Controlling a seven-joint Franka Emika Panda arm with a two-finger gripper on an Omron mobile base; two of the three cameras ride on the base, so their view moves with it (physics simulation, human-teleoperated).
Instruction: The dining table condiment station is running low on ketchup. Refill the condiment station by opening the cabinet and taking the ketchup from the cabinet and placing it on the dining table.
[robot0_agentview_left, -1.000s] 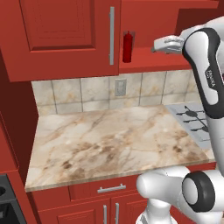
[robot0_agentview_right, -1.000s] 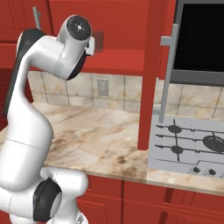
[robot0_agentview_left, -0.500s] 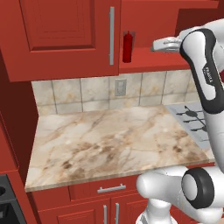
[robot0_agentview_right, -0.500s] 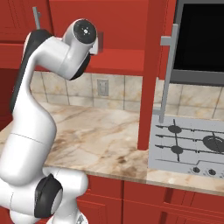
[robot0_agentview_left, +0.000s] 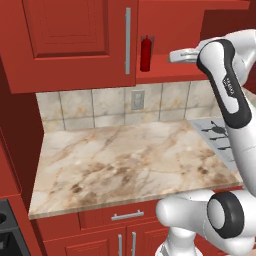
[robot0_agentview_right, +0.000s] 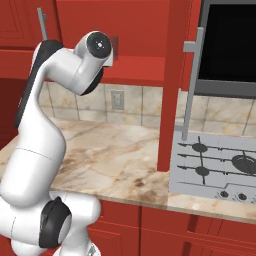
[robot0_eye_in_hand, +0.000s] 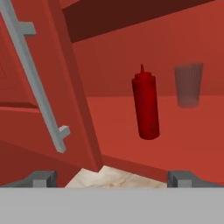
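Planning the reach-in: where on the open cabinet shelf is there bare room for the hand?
Bare shelf lies between the closed door's edge and the ketchup, and in front of it. It's tighter between the ketchup and the glass.

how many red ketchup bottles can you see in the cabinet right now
1. The ketchup bottle stands upright on the open cabinet shelf, just right of the closed door's handle, with a clear glass further along. Another bottle could be hidden behind the closed door.
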